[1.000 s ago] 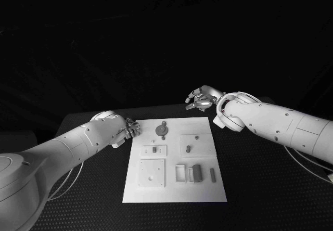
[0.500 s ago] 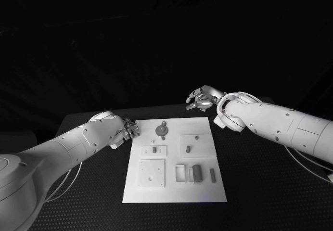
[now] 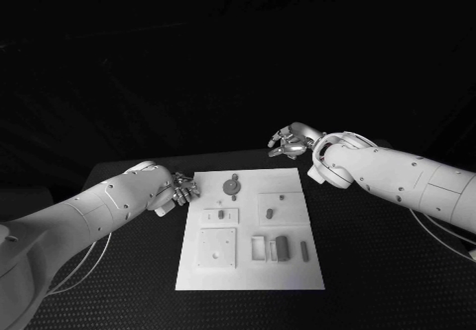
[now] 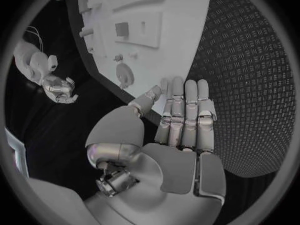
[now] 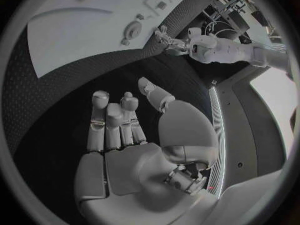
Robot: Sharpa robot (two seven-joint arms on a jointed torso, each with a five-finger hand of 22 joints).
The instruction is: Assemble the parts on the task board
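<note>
Both hands were empty with fingers partly curled: the left hand (image 3: pixel 181 190) lay just left of the task board (image 3: pixel 250 271), nearest its round part (image 3: pixel 231 185); the right hand (image 3: pixel 291 141) hovered beyond the far right corner.

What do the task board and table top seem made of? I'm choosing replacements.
The task board: probably matte white plastic, smooth with moulded recesses and no glare. The table: a black textured mat, maybe rubber, going by its fine repeating diamond pattern.
</note>
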